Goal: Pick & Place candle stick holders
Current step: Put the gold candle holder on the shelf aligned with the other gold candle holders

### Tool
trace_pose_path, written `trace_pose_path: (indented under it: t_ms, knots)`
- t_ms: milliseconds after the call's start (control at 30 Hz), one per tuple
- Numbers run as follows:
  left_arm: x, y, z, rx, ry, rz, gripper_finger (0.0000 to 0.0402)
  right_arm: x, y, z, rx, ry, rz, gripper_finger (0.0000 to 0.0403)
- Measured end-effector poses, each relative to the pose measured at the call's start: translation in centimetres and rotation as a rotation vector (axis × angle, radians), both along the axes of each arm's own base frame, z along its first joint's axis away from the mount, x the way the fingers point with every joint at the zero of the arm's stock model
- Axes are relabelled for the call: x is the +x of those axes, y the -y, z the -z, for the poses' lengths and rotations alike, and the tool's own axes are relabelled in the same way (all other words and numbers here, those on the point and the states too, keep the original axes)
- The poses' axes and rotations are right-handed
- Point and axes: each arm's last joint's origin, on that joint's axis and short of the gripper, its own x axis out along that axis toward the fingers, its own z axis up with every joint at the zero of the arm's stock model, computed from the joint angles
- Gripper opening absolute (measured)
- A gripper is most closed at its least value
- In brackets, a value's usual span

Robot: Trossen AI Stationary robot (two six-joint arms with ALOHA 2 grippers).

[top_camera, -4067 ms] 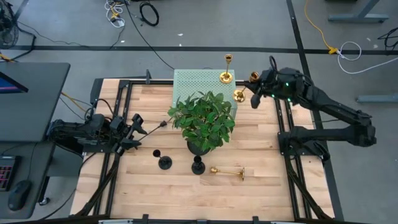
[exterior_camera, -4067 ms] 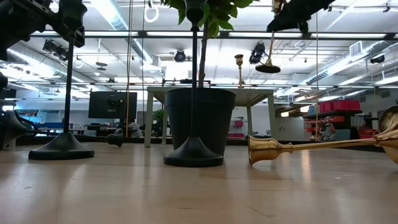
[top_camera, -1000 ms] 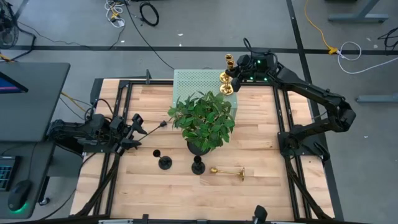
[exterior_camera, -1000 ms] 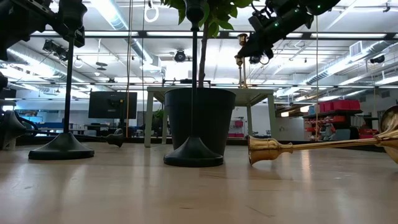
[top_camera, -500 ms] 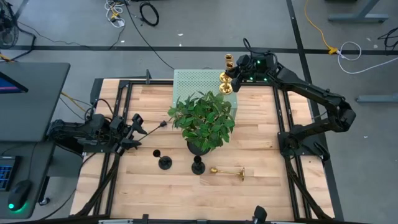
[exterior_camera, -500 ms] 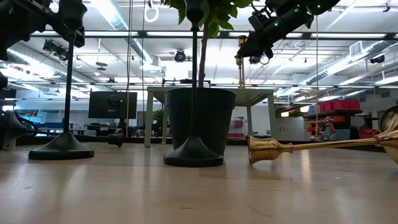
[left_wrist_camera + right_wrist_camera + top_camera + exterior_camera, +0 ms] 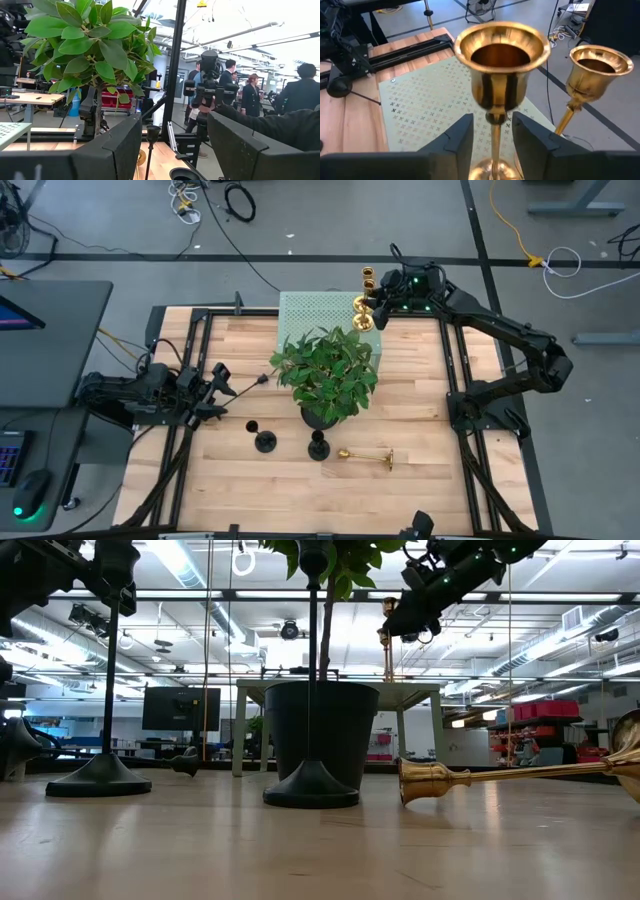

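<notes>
Right pincer [image 7: 376, 302] hovers over the pale green perforated stand [image 7: 300, 315] at the far edge of the tabletop [image 7: 420, 440], and the right wrist view settles it: a brass candlestick [image 7: 499, 80] stands upright with its thin stem running straight down between the two fingers [image 7: 452, 142]. The fingers flank the stem closely, but they have let go. Just beside the pincer, on its outer side, stands the second upright brass holder [image 7: 592, 75], apart from the first.

The relation that counts is vertical: the long axis is plumb, the pincer straddles it, so a clean exit looks like straight back.

Well away from this pincer, past the plant [image 7: 325, 370], a third brass holder [image 7: 366, 456] lies on its side, long axis across the tabletop, with two black holders [image 7: 265, 440] upright next to it. Left pincer [image 7: 225, 385], fingers spread and empty, sits nearer the black ones.
</notes>
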Motion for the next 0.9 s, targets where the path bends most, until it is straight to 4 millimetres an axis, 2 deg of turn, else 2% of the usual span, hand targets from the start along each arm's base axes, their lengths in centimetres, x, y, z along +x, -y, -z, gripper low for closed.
trace_pose_path:
  t_ms: [233, 533, 900]
  knots:
    - [0.0, 0.0, 0.0, 0.000, 0.000, -0.001, 0.0227, -1.4, -0.8, -1.1, -0.048, -0.025, 0.056, 0.0159]
    - [0.0, 0.0, 0.0, 0.000, 0.000, 0.000, 0.0227, -3.7, -2.7, -1.7, 0.006, -0.097, 0.055, 0.0166]
    - [0.0, 0.0, 0.0, 0.000, 0.000, 0.000, 0.0227, -5.4, -6.3, -1.4, 0.105, -0.244, -0.029, 0.0165]
